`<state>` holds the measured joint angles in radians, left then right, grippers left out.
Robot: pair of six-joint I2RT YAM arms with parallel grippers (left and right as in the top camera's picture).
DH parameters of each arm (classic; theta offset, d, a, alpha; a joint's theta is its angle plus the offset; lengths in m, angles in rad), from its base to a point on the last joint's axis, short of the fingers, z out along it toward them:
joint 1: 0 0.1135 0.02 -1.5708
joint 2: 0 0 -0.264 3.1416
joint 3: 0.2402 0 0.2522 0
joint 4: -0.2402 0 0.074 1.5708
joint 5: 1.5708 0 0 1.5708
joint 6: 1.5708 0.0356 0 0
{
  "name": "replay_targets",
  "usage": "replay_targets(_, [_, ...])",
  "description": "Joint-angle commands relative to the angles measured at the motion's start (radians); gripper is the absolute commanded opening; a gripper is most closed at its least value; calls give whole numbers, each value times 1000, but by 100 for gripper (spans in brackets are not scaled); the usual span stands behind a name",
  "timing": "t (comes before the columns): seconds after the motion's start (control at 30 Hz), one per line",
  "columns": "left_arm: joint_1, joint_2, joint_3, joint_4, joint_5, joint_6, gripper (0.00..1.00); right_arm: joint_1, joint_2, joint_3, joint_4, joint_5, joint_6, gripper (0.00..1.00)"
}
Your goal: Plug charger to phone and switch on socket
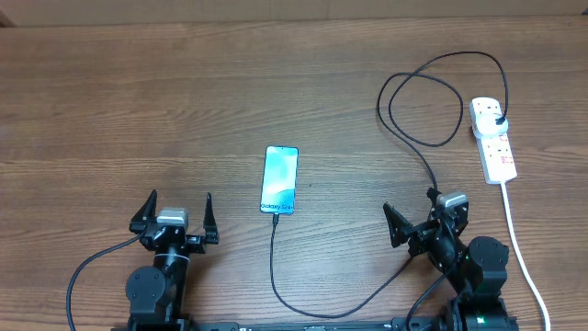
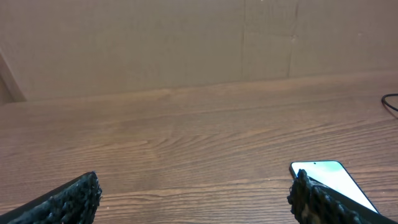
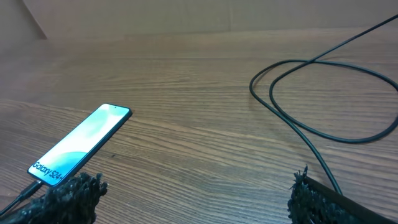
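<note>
The phone (image 1: 279, 179) lies flat mid-table, its teal screen lit, "Galaxy" text at its near short edge. The thin black charger cable (image 1: 273, 262) runs from that near edge, its tip at the phone, curves right past the right arm, loops (image 1: 423, 110) at the back and ends in a black plug (image 1: 497, 119) seated in the white socket strip (image 1: 493, 138). My left gripper (image 1: 175, 219) is open and empty, left of the phone (image 2: 333, 180). My right gripper (image 1: 415, 221) is open and empty, right of the phone (image 3: 81, 144), with the cable (image 3: 323, 130) beside its right finger.
The socket's thick white cord (image 1: 516, 241) runs down the right side toward the front edge, past the right arm base. The wooden table (image 1: 138, 101) has a brown backdrop behind it in the wrist views.
</note>
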<state>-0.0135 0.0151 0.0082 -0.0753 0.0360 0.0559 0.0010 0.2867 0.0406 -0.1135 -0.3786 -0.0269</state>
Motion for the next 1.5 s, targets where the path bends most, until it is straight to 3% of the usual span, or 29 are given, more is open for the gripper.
replay_targets(0.0, [-6,-11,-3,-1,-3,15,100,6,-21,-9,3,-3,-8,100])
replay_targets(0.47, [-6,-11,-3,-1,-3,15,100,42,-281,-9,1,4,-8,100])
replay_targets(0.67, [-6,-11,-4,-1,-2,16,100,73,-285,-9,-1,23,-10,100])
replay_targets(0.93, [-6,-11,-3,-1,-3,15,100,73,-285,-9,-1,11,-113,100])
replay_targets(1.47, [-6,-11,-3,-1,-3,15,100,72,-285,-9,3,14,-113,100])
